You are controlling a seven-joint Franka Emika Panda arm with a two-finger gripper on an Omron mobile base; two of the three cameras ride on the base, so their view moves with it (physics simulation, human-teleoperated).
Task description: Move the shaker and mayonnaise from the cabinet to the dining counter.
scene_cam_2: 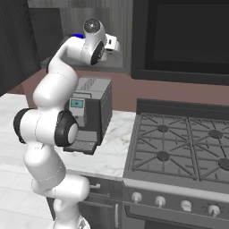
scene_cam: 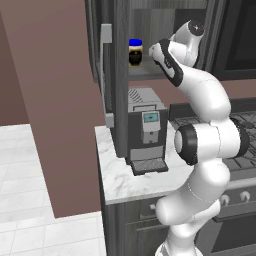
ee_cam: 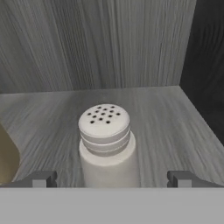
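While pincer (ee_cam: 112, 179) gapes, one shaker (ee_cam: 107, 146), one mayonnaise (scene_cam: 135, 52), cabinet (ee_cam: 131, 57)

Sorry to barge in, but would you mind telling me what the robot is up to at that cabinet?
The arm is reaching into the open cabinet above the coffee machine. Its gripper is open, with the shaker standing upright on the shelf between the fingertips, not yet gripped. The mayonnaise stands on the same shelf, beside the shaker. Neither item has left the cabinet.
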